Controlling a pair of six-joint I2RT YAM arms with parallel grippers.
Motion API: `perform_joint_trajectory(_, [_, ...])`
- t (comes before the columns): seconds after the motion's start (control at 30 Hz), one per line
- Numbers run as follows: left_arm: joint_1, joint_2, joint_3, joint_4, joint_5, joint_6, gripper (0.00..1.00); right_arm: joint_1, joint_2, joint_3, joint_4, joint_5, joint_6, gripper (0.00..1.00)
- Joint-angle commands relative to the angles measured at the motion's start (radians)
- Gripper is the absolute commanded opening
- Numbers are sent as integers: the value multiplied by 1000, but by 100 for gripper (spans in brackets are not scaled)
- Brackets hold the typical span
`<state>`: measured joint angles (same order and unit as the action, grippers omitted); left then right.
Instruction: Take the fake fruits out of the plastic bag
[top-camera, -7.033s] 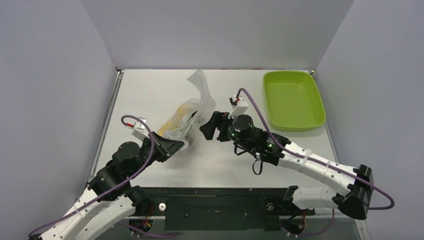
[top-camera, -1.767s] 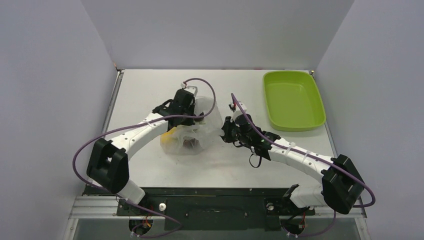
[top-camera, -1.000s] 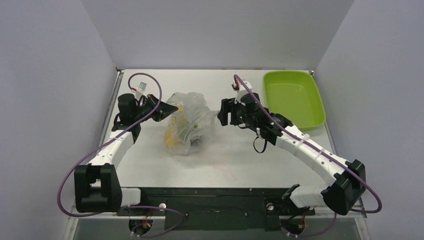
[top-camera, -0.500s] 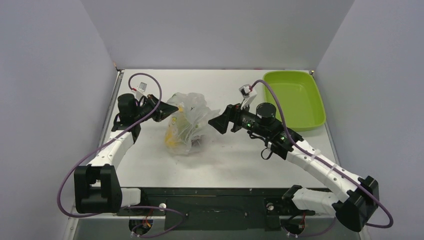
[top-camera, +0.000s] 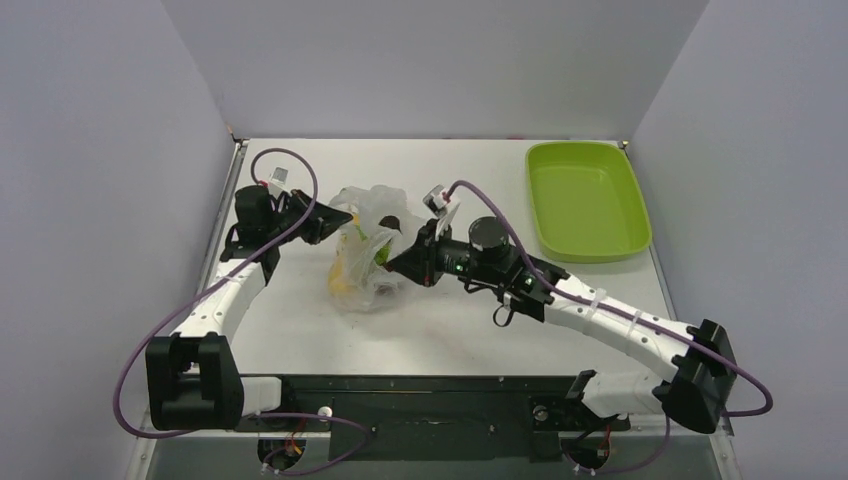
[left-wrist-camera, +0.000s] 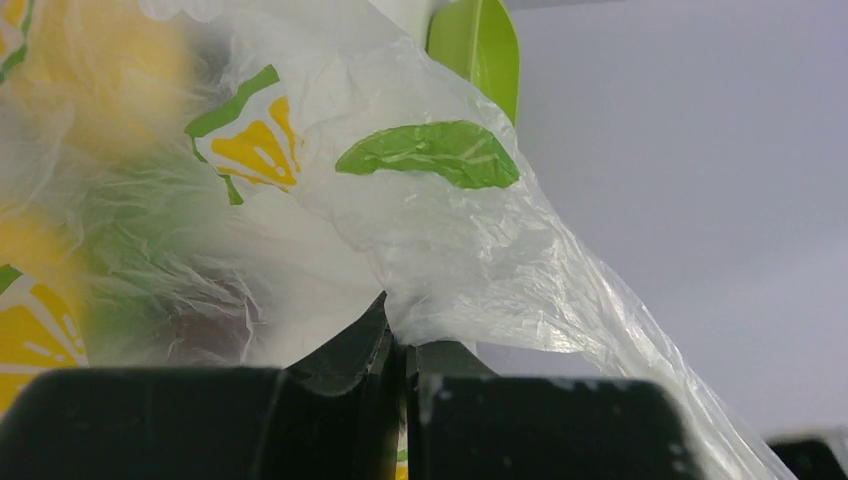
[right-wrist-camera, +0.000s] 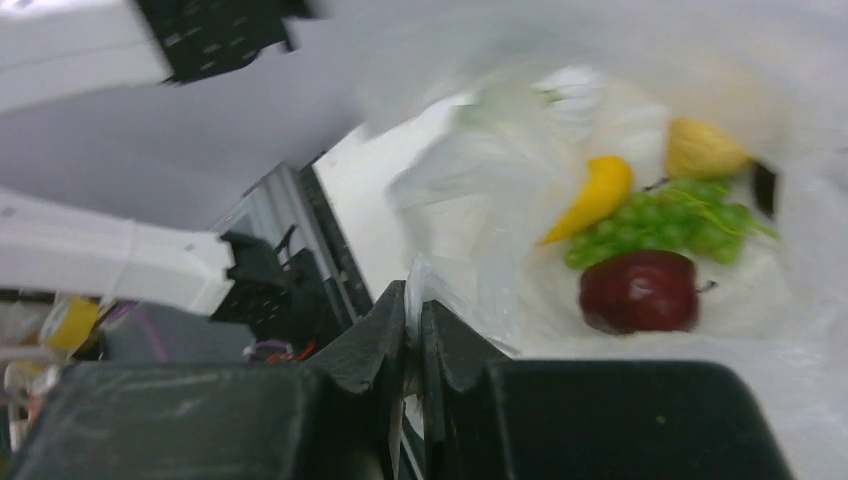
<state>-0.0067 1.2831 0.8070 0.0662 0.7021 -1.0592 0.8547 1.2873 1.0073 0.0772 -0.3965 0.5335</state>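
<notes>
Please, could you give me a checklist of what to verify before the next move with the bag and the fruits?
1. left gripper grips the plastic bag: ok, jaws shut on film.
2. right gripper grips another edge: ok, apparently; jaws shut, film at the tips.
3. Fruits located: ok; red apple, green grapes and yellow banana show inside the bag.
4. Any fruit outside: not ok, none seen.
5. Mouth wide enough for a gripper: cannot tell.
6. A free gripper for picking: not ok.

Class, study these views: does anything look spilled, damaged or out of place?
Nothing is spilled or damaged. The left gripper and right gripper each pinch the bag; the fruits lie inside it.
</notes>
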Motion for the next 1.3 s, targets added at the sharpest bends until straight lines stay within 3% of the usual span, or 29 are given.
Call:
perform_joint_trajectory(0.0, [2, -3, 101, -58, -102, -41, 0, 153, -116, -30, 23, 105, -173, 4])
perform_joint_trajectory(0.1, [1, 16, 138, -51, -107, -78, 0, 313, -98, 5, -47, 186, -351, 1])
perform_joint_trajectory(0.2, [1, 33, 164, -53, -97, -93, 0, 474, 7, 60, -203, 467, -529, 0])
perform_joint_trajectory(0.3, [1, 33, 187, -64, -98, -92, 0, 531, 151, 62, -215, 705, -641, 0])
perform_joint_trajectory(0.5, [1, 33, 171, -59, -86, -85, 0, 539, 352, -1, -111, 900, -619, 2])
perform_joint_trajectory(0.57, [2, 33, 165, -64, -74, -59, 0, 538, 378, -2, -103, 909, -585, 15])
perform_joint_trajectory(0.67, [2, 36, 164, -65, -31, 20, 0, 517, 380, 10, -132, 849, -510, 27])
perform_joint_trajectory(0.8, [1, 16, 197, -233, 28, 212, 1, 502, 262, -46, -116, 704, -409, 45])
perform_joint_trajectory(0.83, [1, -3, 200, -260, 29, 242, 5, 495, 207, -64, -94, 679, -392, 53])
perform_joint_trajectory(0.9, [2, -43, 202, -332, 22, 313, 26, 486, 138, -103, -56, 609, -347, 60])
perform_joint_trajectory(1.03, [2, -149, 177, -442, 17, 401, 38, 480, 29, -146, -60, 574, -298, 66])
perform_joint_trajectory(1.27, [1, -334, 132, -565, 14, 418, 44, 388, -179, -193, -107, 525, -230, 72])
